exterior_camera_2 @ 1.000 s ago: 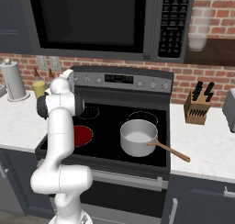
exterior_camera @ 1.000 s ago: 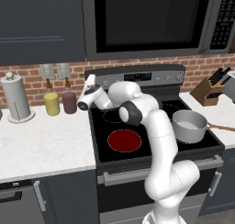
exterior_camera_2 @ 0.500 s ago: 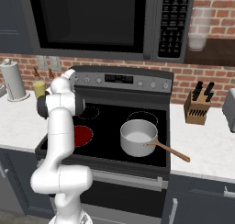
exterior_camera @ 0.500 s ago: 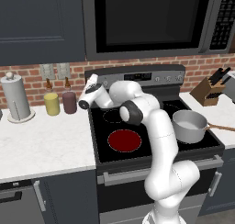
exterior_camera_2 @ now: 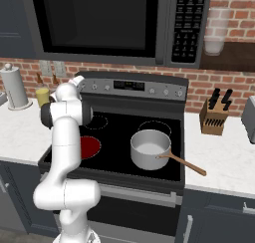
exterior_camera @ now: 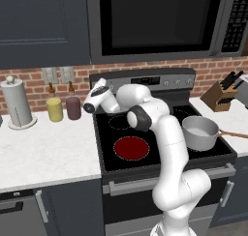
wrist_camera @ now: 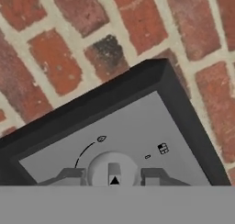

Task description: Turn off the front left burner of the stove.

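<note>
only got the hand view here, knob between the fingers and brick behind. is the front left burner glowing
Observer: Yes, the front left burner glows red in the left base view.
Operator: anything sitting on the stove
Observer: A steel pot at the front right, apart from the red burner.
Operator: which knob am i on
Observer: The leftmost knob on the back panel; the gripper is closed on it.
</note>
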{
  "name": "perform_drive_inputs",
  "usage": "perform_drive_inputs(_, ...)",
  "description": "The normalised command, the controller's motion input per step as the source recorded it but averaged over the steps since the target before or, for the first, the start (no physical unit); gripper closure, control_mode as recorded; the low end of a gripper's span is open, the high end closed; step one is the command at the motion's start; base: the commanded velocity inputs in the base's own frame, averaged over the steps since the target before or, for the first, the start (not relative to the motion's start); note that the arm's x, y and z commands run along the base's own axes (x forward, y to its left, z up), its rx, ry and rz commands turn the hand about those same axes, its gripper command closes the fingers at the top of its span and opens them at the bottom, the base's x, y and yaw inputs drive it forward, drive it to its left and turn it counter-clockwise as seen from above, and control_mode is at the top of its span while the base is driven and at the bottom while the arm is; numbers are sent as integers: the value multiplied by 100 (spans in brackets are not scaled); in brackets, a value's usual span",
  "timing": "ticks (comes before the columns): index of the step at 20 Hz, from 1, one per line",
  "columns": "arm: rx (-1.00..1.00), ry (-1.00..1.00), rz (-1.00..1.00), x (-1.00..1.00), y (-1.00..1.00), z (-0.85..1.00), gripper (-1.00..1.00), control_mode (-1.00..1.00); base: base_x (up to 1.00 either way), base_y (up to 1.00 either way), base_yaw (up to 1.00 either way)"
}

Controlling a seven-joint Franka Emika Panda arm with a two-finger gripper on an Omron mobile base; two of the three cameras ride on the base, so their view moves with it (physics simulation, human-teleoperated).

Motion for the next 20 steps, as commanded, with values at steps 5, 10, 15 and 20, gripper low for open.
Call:
perform_drive_inputs(5,29,-7,-2,-7,-4,-6,100,-100,0,0,0)
perform_drive_inputs(10,27,-9,-1,-10,-1,-9,100,-100,0,0,0)
perform_drive_inputs(15,26,-10,-1,-6,-1,-8,100,-100,0,0,0)
perform_drive_inputs(20,25,-10,0,-4,0,-5,100,-100,0,0,0)
